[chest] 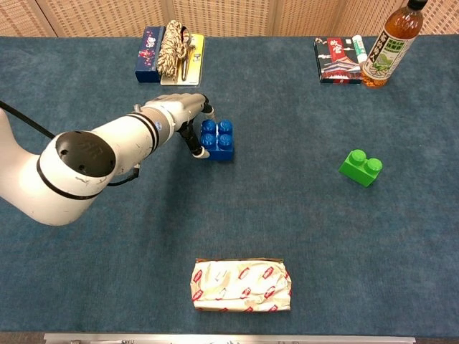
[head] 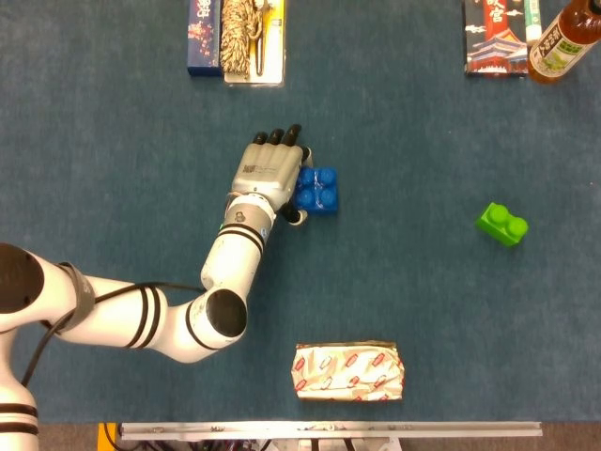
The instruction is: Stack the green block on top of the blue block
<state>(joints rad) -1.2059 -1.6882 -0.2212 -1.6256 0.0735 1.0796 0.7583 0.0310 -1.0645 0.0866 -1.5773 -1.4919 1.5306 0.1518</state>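
Observation:
The blue block (head: 321, 191) (chest: 218, 139) sits on the dark blue cloth a little left of the table's middle, studs up. My left hand (head: 269, 175) (chest: 181, 112) is against its left side and grips it, thumb at the near corner and fingers curled round the far corner. The green block (head: 501, 225) (chest: 361, 167) lies alone well to the right, turned at a slight angle, with nothing touching it. My right hand shows in neither view.
A foil-wrapped packet (head: 348, 371) (chest: 241, 285) lies near the front edge. At the back left are a small box and a rope bundle (head: 237, 38) (chest: 169, 51); at the back right a printed box (head: 494, 38) (chest: 336, 51) and a tea bottle (head: 563, 42) (chest: 391, 43).

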